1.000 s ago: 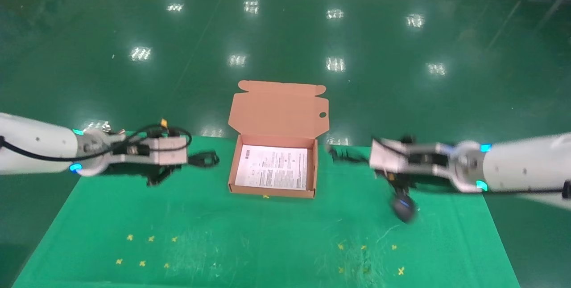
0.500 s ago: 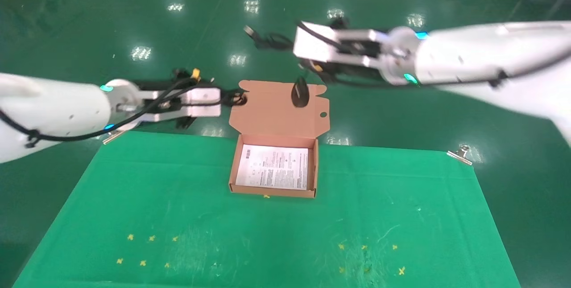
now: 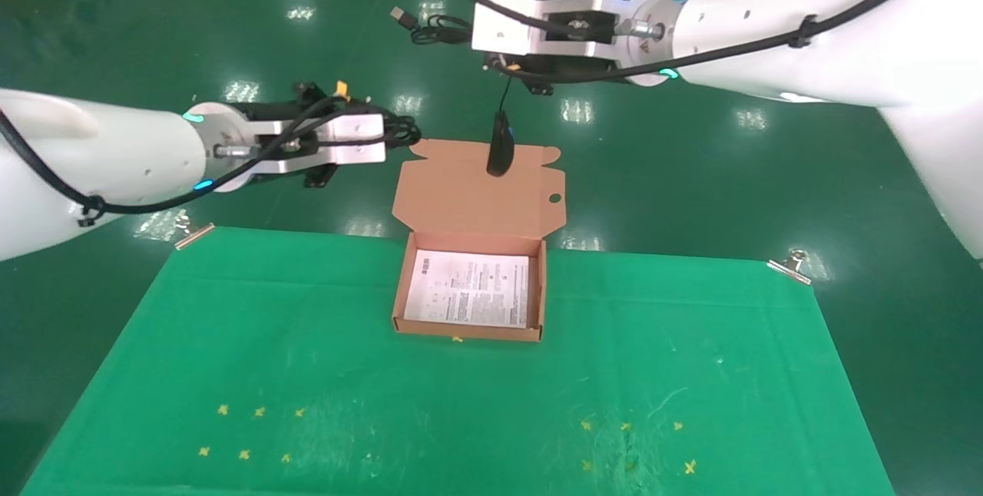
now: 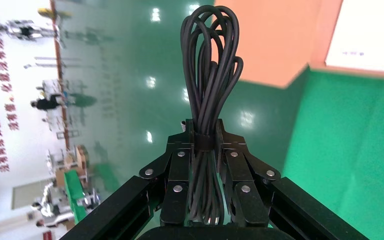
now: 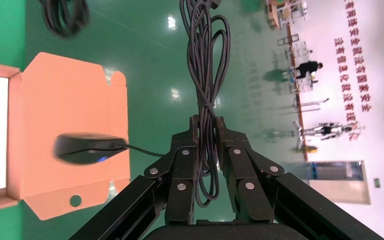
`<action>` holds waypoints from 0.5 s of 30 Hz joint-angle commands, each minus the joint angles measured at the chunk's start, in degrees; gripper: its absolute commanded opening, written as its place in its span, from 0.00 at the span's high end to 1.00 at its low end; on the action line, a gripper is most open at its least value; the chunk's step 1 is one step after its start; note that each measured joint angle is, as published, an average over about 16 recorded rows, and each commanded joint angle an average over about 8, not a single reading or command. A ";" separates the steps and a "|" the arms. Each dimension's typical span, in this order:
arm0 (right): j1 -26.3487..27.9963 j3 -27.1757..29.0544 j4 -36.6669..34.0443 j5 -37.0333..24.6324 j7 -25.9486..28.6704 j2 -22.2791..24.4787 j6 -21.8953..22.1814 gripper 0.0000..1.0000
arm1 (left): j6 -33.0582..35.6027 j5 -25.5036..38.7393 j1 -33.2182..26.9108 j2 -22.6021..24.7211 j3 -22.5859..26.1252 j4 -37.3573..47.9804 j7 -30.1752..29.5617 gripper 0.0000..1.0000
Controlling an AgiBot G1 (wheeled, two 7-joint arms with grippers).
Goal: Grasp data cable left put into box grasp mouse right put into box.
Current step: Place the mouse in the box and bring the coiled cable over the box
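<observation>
My left gripper point(image 3: 393, 132) is shut on the data cable point(image 3: 408, 130), a black coil, and holds it in the air beside the left top corner of the box lid point(image 3: 461, 196). The left wrist view shows the coil point(image 4: 210, 70) clamped between the jaws point(image 4: 206, 136). My right gripper point(image 3: 461, 26), high behind the box point(image 3: 399, 285), is shut on the mouse's bundled cord point(image 5: 206, 65). The mouse point(image 3: 499, 144) dangles from it in front of the lid and also shows in the right wrist view point(image 5: 87, 148). The box is open with a white sheet point(image 3: 470, 289) inside.
The box stands at the back middle of a green mat point(image 3: 461, 404) with small yellow crosses point(image 3: 259, 411). Metal clips point(image 3: 192, 235) point(image 3: 791, 264) hold the mat's back corners. Glossy green floor lies behind.
Both arms rose from the mat with their loads. The left moved right toward the lid's corner. The right swung up and left, and the mouse now hangs before the lid.
</observation>
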 commanded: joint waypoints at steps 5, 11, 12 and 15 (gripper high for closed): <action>-1.35 -0.32 -1.87 0.33 -0.20 -1.23 0.53 1.00 | 1.38 1.05 0.39 -1.20 -0.01 -0.23 -1.00 1.00; -2.59 -0.81 -5.55 1.24 -1.73 -3.33 1.48 1.00 | 3.56 4.72 0.82 -1.88 0.20 -0.23 -3.68 1.00; -2.78 -0.92 -6.10 1.57 -2.12 -3.62 1.62 1.00 | 3.98 5.43 0.91 -2.02 0.30 -0.23 -4.05 1.00; -3.37 -1.39 -7.48 2.85 -3.31 -4.22 1.91 1.00 | 5.28 7.57 1.20 -2.47 0.67 -0.24 -4.99 1.00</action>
